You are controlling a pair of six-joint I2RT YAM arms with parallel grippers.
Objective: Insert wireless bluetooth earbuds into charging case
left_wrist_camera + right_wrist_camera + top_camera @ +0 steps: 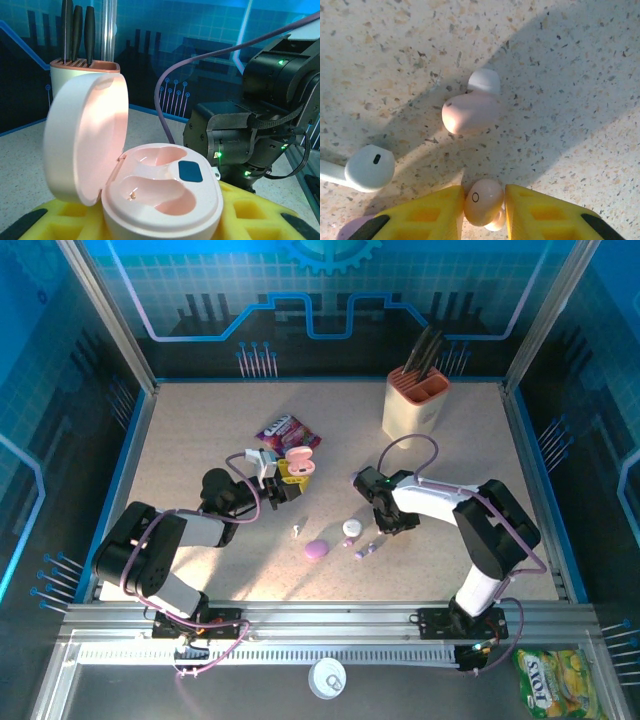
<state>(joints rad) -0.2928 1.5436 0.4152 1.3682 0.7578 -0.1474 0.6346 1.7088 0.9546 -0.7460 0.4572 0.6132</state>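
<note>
My left gripper [160, 226] is shut on the base of an open pink charging case [162, 192], lid [85, 135] tipped back. Both of its wells sit empty. From above, the case [299, 463] is held left of the table's centre. My right gripper [484, 210] is shut on a pink earbud [482, 200], just over the tabletop. A second pink earbud [470, 111] with a white tip lies on the table ahead of it. A white stemmed earbud [367, 168] lies to its left. From above, the right gripper [384, 523] is low by a lilac earbud [366, 550].
A purple oval case [317, 548], a small white bud [297, 531] and a white round piece [351, 528] lie between the arms. A knife block [415, 400] stands at the back right. A purple snack packet [288, 430] lies behind the pink case.
</note>
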